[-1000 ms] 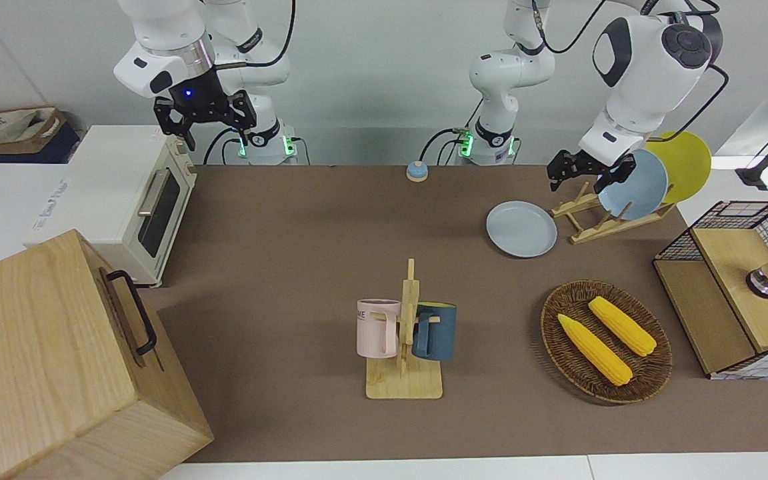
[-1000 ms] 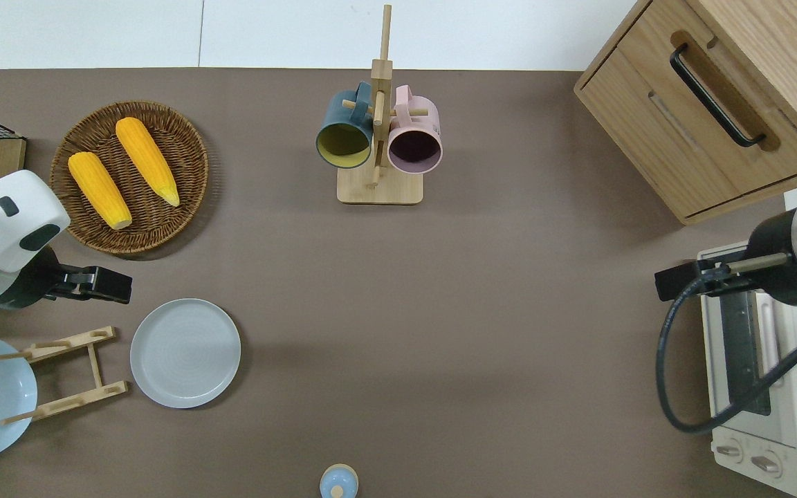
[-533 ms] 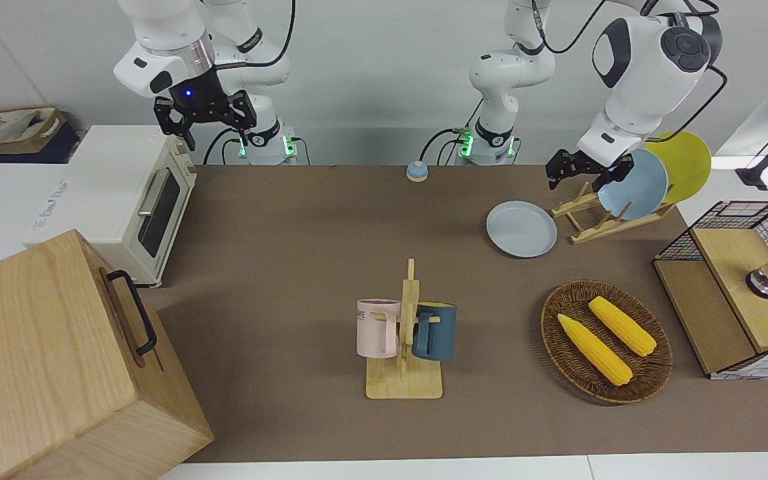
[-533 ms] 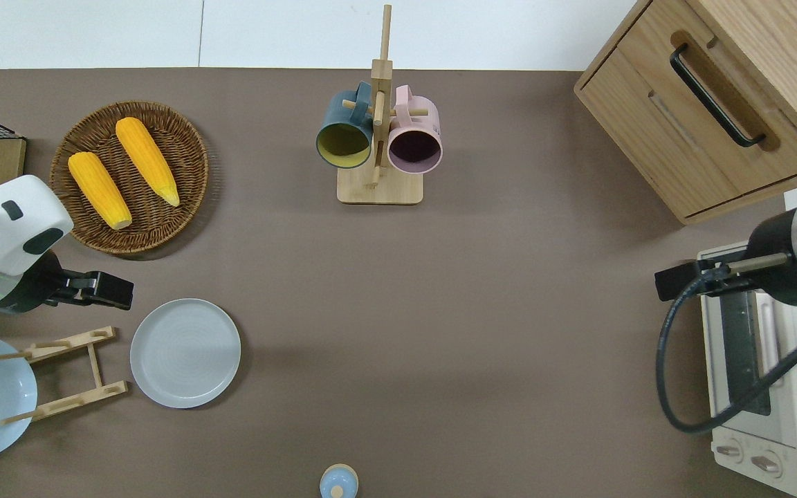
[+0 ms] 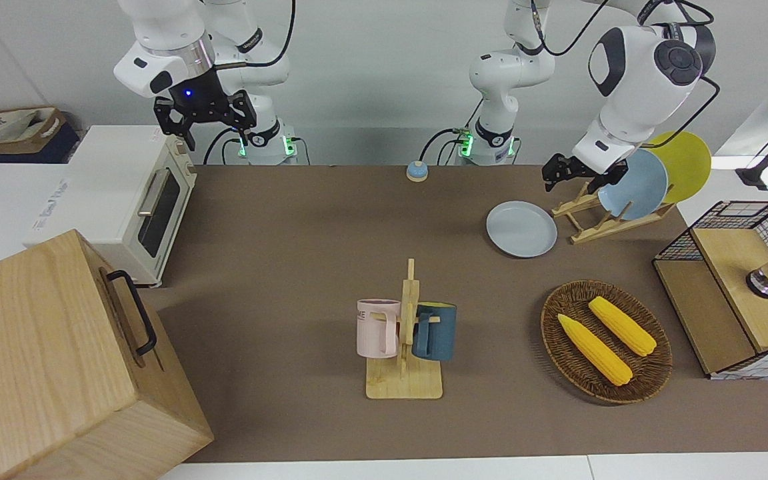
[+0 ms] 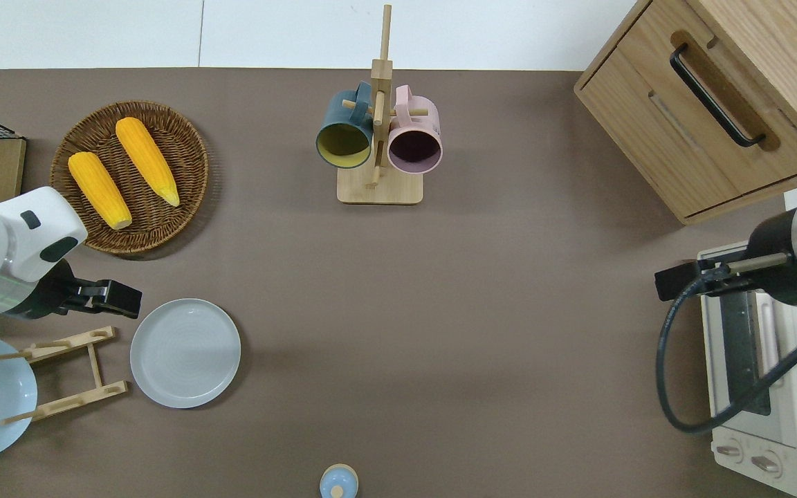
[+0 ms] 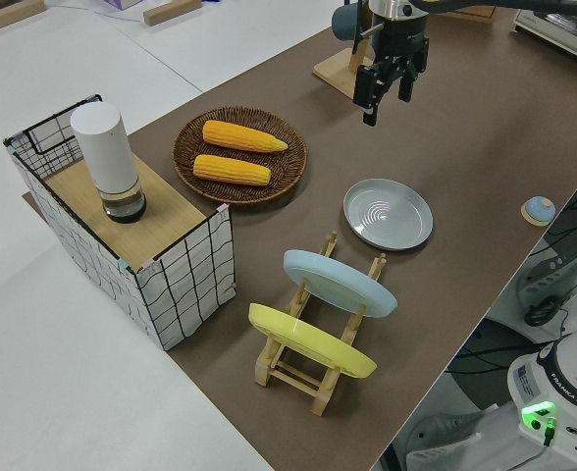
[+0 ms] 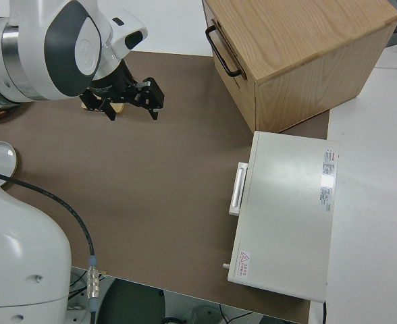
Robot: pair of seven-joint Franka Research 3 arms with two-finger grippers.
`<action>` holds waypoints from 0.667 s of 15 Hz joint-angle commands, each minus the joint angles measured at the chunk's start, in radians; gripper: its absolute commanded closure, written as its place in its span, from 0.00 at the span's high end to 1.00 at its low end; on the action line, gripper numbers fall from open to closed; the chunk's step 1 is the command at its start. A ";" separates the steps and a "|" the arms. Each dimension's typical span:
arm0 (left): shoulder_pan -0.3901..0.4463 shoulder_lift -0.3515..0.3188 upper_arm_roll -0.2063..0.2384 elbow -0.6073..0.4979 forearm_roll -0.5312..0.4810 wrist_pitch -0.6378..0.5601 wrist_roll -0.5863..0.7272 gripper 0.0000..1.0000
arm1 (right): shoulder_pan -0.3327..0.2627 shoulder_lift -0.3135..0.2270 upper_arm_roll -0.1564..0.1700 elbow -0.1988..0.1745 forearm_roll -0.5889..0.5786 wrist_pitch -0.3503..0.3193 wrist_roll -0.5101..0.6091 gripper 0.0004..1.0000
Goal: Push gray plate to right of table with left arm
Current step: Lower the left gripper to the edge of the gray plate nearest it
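Note:
The gray plate [image 5: 521, 229] [image 6: 185, 353] [image 7: 388, 213] lies flat on the brown table [image 6: 474, 311], beside the wooden dish rack [image 6: 59, 373]. My left gripper [image 6: 122, 301] [image 5: 559, 173] [image 7: 387, 90] is open and empty. It hangs in the air over bare table between the wicker basket and the plate, close to the part of the plate's rim that lies farther from the robots. It does not touch the plate. My right gripper [image 5: 214, 130] [image 8: 132, 102] is open and parked.
The dish rack holds a sky-blue plate [image 5: 637, 183] and a yellow plate [image 5: 687, 163]. A wicker basket [image 6: 184, 131] with two corn cobs lies farther from the robots. A mug rack [image 6: 378, 187], a small bell [image 5: 416, 172], a toaster oven [image 5: 124, 193] and a wooden cabinet [image 5: 44, 360] stand around.
My left gripper has moved a little toward the gray plate and lower. The plate and the right arm have not moved.

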 commanded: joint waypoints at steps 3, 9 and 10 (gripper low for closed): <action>0.007 -0.083 0.010 -0.196 -0.001 0.153 0.050 1.00 | -0.020 -0.003 0.013 0.008 0.004 -0.016 0.002 0.98; 0.009 -0.106 0.010 -0.332 0.013 0.280 0.053 1.00 | -0.020 -0.003 0.013 0.008 0.004 -0.017 0.002 0.98; 0.010 -0.118 0.010 -0.366 0.016 0.313 0.053 1.00 | -0.020 -0.003 0.015 0.008 0.004 -0.016 0.002 0.98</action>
